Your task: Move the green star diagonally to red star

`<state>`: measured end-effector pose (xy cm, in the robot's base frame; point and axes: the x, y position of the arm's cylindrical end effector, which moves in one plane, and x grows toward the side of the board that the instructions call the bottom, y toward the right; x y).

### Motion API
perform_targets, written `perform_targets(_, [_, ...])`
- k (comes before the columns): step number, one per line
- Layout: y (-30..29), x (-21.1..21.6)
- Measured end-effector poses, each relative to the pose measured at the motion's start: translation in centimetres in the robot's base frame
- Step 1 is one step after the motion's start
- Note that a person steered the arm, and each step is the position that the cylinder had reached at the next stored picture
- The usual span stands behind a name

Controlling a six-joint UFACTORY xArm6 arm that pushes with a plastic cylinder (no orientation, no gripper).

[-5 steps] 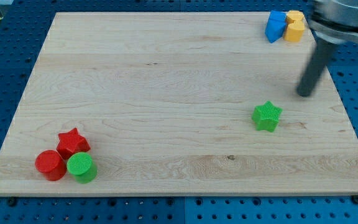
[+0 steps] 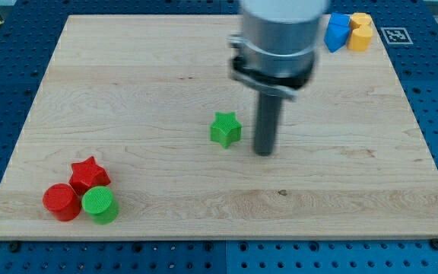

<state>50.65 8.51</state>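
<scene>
On the wooden board [image 2: 128, 91], a ridged green star [image 2: 225, 129] lies flat beside my tip [image 2: 264, 152] (no claw fitted)

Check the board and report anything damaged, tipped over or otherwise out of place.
Nothing stands out. The green star lies flat mid-board, with my tip just to its right. The red star, red cylinder and green cylinder cluster bottom left; blue block and yellow block top right.

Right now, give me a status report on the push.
My tip just right of green star, small gap. Red star far down-left, beside red cylinder and green cylinder. Path between clear.
</scene>
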Motion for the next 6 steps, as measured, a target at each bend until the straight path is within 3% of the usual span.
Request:
perform_targets(1, [3.6,-1.9])
perform_targets(3, [-12.5,-3.5])
perform_targets(4, [-17.2,-2.9])
perform_targets(6, [-18.9,-5.8])
